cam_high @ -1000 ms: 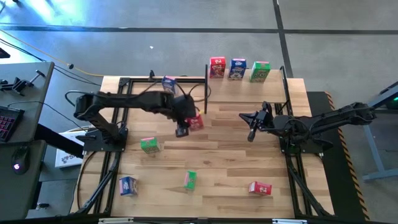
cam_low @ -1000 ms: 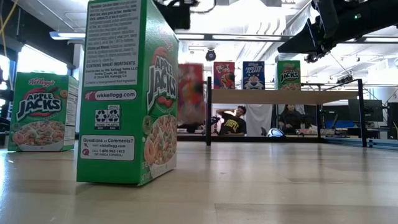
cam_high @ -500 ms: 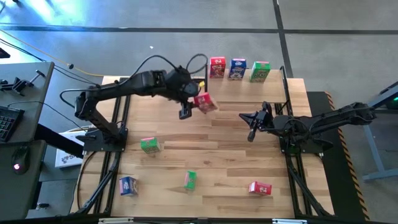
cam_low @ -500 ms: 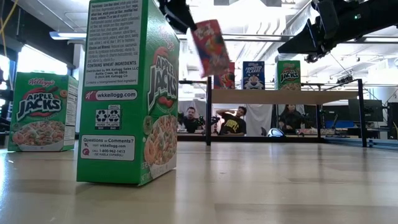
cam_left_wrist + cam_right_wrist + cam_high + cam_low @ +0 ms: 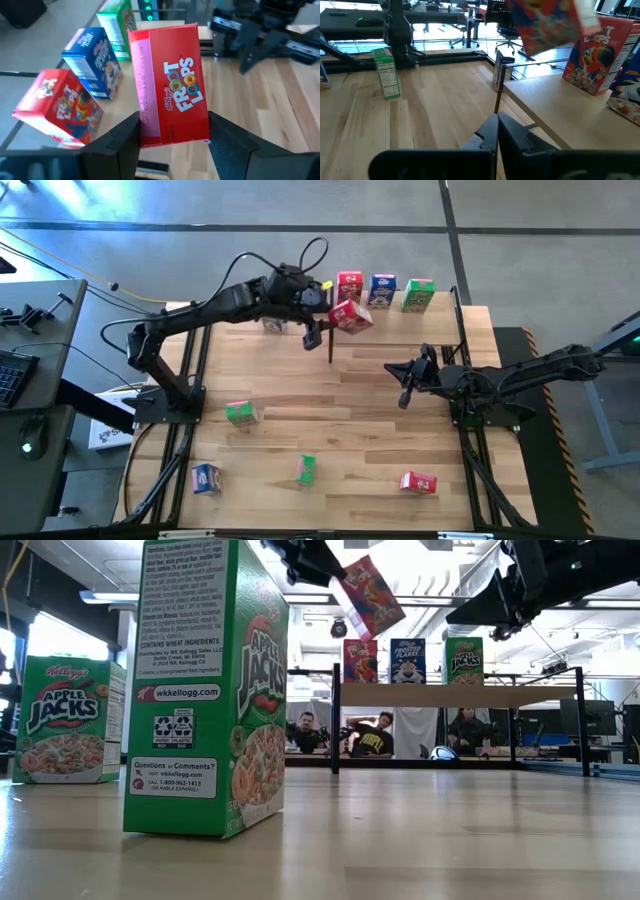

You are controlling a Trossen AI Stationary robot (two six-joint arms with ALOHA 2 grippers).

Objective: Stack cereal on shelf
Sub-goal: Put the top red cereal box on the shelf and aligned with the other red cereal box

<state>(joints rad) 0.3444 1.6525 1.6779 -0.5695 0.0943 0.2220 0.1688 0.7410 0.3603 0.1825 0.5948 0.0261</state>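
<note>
My left gripper (image 5: pixel 336 320) is shut on a red Froot Loops box (image 5: pixel 172 102) and holds it in the air over the left end of the shelf (image 5: pixel 460 695), seen tilted in the low view (image 5: pixel 370 595). On the light-wood shelf board, a red box (image 5: pixel 349 287), a blue box (image 5: pixel 382 290) and a green box (image 5: pixel 418 294) stand upright in a row on their bottoms. My right gripper (image 5: pixel 404 394) hangs shut over the table's right middle, touching nothing. My left gripper pinches the red box between its two fingers (image 5: pixel 125 142) at one short end (image 5: pixel 175 135), one finger on each broad face. It reaches in from the table's left, slanting down. The box is lifted clear, tilted, its top end toward the wrist camera.
On the table lie two green boxes (image 5: pixel 240 413) (image 5: pixel 306 469), a blue box (image 5: pixel 206 477) and a red box (image 5: pixel 418 481) toward the near edge. Another blue box (image 5: pixel 272 322) sits under my left arm. The shelf's black post (image 5: pixel 331 340) stands close beside the held box.
My left gripper has carried the red box up from the table's middle toward the far edge and to the right, to the shelf's left end. The box is now higher and tilted.
</note>
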